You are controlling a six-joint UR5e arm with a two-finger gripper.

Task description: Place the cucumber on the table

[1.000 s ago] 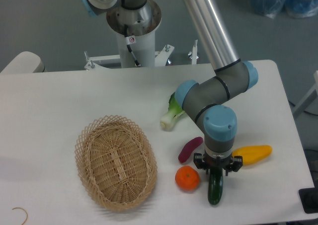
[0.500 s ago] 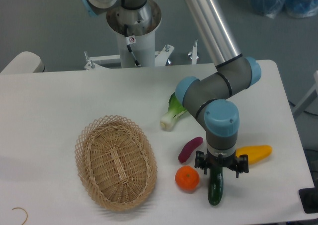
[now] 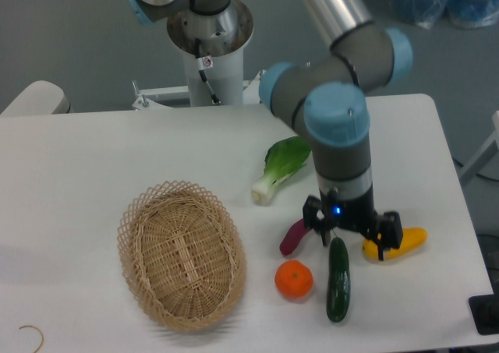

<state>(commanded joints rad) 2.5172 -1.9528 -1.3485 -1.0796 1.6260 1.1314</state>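
Note:
The cucumber point(image 3: 338, 281), a glossy dark green cylinder, lies on the white table point(image 3: 78, 166) near the front edge, pointing roughly front to back. My gripper point(image 3: 351, 232) hangs high above its far end, lifted clear of it, with the fingers point(image 3: 387, 236) spread wide and holding nothing.
An orange point(image 3: 294, 280) lies just left of the cucumber. A purple sweet potato point(image 3: 292, 238) lies behind it. A yellow fruit point(image 3: 399, 241) is to the right. A bok choy point(image 3: 278, 167) lies farther back. A woven basket point(image 3: 181, 254) stands at the left.
The gripper has opened, let go of the cucumber and risen above it. The cucumber stays on the table where it lay.

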